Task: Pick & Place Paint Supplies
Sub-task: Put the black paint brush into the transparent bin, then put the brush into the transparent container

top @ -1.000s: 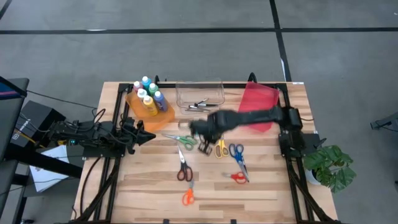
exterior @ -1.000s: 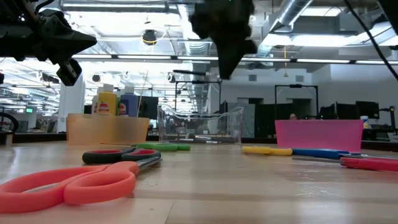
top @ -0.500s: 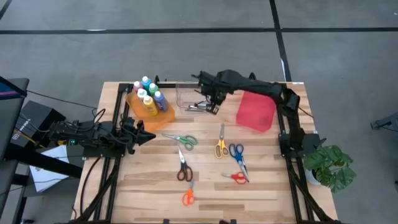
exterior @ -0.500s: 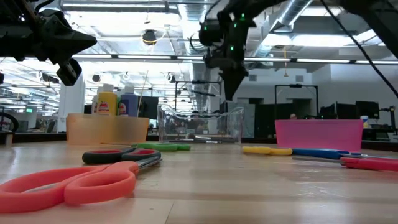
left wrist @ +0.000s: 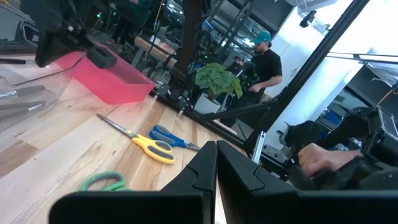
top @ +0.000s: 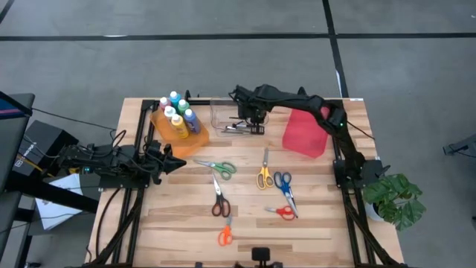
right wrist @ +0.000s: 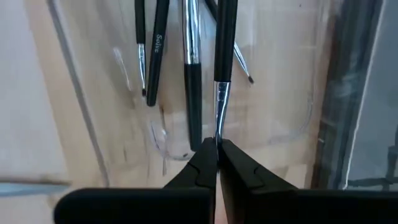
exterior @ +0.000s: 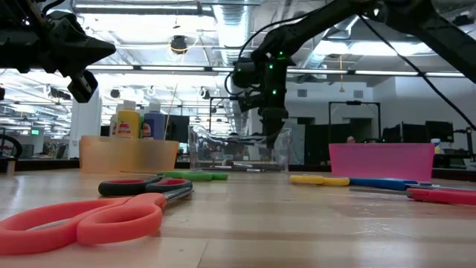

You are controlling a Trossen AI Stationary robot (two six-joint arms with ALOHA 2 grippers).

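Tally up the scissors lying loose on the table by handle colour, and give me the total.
green scissors: 1
yellow scissors: 1
blue scissors: 1
red scissors: 1
dark scissors: 1
orange scissors: 1
Total: 6
Not counted: the paintbrush held by the right gripper over the clear bin.

— What sits along the back of the table (top: 312, 223)?

— Three bins in a row: on the left a bin (top: 195, 137) holding the paint bottles (top: 177, 115), in the middle a bin (top: 221, 112) with paintbrushes (top: 236, 127) lying in it, on the right a third bin (top: 305, 132).

— And the arms?

— The right gripper (top: 254, 123) hangs over the middle bin, just above the brushes. The left gripper (top: 178, 163) waits at the table's left edge.

— The scissors?

— Six pairs (top: 264, 173) lie scattered in front of the bins, toward the near edge.
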